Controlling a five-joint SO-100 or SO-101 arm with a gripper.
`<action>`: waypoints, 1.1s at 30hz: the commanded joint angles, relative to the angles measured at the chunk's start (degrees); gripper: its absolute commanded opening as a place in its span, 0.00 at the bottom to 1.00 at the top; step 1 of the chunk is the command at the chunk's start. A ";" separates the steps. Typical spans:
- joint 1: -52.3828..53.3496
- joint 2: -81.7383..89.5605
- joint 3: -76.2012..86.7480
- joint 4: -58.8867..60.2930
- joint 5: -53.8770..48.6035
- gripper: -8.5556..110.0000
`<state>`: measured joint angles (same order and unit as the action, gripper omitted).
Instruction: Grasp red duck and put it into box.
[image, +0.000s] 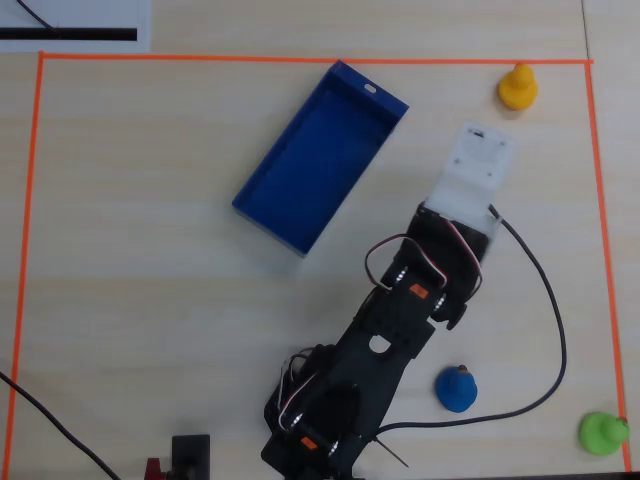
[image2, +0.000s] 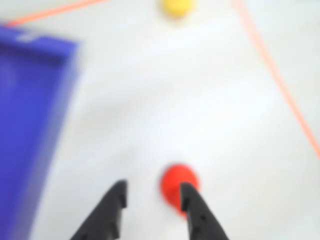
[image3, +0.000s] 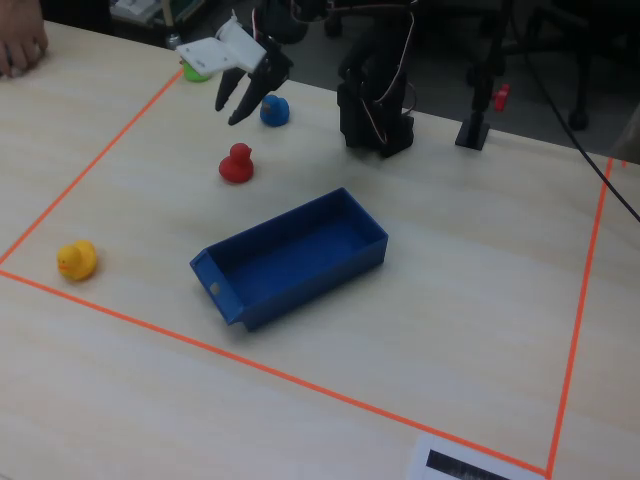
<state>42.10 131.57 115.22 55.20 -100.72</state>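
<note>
The red duck (image3: 236, 164) stands on the table behind the left end of the blue box (image3: 290, 255) in the fixed view. My gripper (image3: 232, 112) is open and empty, raised above and just behind the duck. In the wrist view the gripper (image2: 152, 189) is open, and the duck (image2: 175, 182) lies at the tip of the right finger (image2: 192, 207), partly behind it and not between the jaws. The box (image2: 30, 125) fills the left side of that view. In the overhead view the box (image: 320, 155) lies diagonally, and the arm's white wrist mount (image: 475, 165) hides the duck.
A yellow duck (image: 517, 87), a blue duck (image: 456, 388) and a green duck (image: 603, 432) stand on the table's right side in the overhead view. Orange tape (image: 300, 60) borders the work area. The arm's base (image3: 375, 110) stands at the back in the fixed view.
</note>
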 joint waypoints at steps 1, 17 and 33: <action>6.77 -2.72 1.05 -4.92 -0.09 0.19; 13.18 -3.34 24.52 -28.04 -1.23 0.27; 13.89 -0.09 35.51 -29.27 -5.27 0.27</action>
<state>55.37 129.46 149.94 27.60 -104.85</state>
